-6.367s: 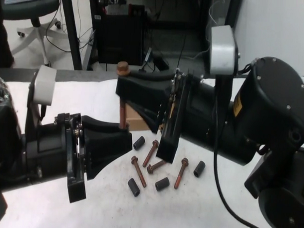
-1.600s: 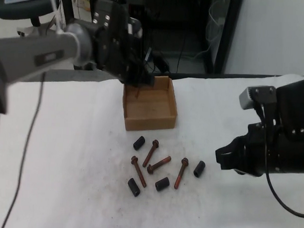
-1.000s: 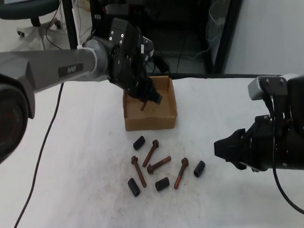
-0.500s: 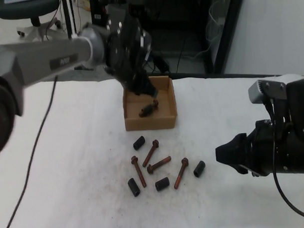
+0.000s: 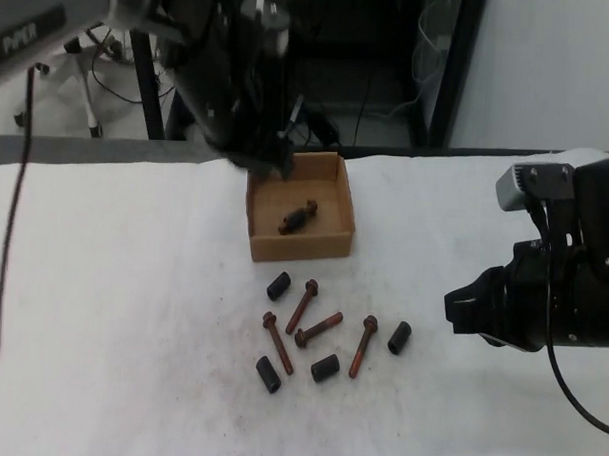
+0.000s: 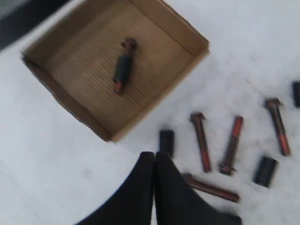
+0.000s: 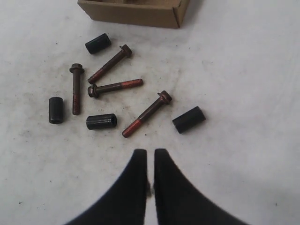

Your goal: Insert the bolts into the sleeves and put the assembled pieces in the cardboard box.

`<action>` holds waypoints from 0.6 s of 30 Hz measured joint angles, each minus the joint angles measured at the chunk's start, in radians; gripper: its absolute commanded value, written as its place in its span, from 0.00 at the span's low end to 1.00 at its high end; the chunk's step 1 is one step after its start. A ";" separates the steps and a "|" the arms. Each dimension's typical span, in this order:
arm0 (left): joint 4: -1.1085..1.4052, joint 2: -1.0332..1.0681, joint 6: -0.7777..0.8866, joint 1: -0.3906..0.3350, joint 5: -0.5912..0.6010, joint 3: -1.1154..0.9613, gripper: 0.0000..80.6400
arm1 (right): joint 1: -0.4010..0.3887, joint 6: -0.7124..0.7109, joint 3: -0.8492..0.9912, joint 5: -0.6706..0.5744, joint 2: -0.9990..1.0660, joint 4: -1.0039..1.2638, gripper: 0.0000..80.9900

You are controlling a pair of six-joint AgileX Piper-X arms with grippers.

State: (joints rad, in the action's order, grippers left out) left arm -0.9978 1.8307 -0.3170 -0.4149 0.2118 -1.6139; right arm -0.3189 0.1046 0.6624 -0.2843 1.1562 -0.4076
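The cardboard box [image 5: 329,244] stands at the back of the white bench, and one bolt with a black sleeve on it [image 5: 298,217] lies inside, seen too in the left wrist view [image 6: 123,71]. My left gripper [image 6: 153,158] is shut and empty, hanging high over the box's back left corner. In front of the box lie several loose rusty bolts [image 7: 115,86] and several black sleeves [image 7: 101,122]. My right gripper [image 7: 150,157] is shut with nothing in it, above the bench just right of the pile, closest to one sleeve [image 7: 188,119].
The left arm [image 5: 229,85] rises over the box's back left corner. The right arm's body [image 5: 558,287] fills the right side of the bench. Black racks, cables and an office chair stand behind the bench.
The left gripper let the sleeved bolt go into the box, shut, and rose up and back. The right arm shifted slightly to the right.
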 measured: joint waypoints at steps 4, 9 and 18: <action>-0.014 0.002 0.132 -0.066 0.101 0.082 0.00 | 0.000 0.000 0.000 0.000 0.000 0.000 0.07; 0.184 0.005 0.123 -0.152 0.068 0.137 0.12 | 0.000 0.000 0.000 0.000 0.000 0.000 0.08; 0.275 0.100 0.195 -0.183 -0.015 0.139 0.47 | 0.000 -0.004 0.000 -0.030 0.000 -0.002 0.07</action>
State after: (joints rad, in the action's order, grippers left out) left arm -0.7232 1.9309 -0.1223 -0.5974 0.1967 -1.4747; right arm -0.3189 0.1003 0.6624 -0.3146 1.1562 -0.4096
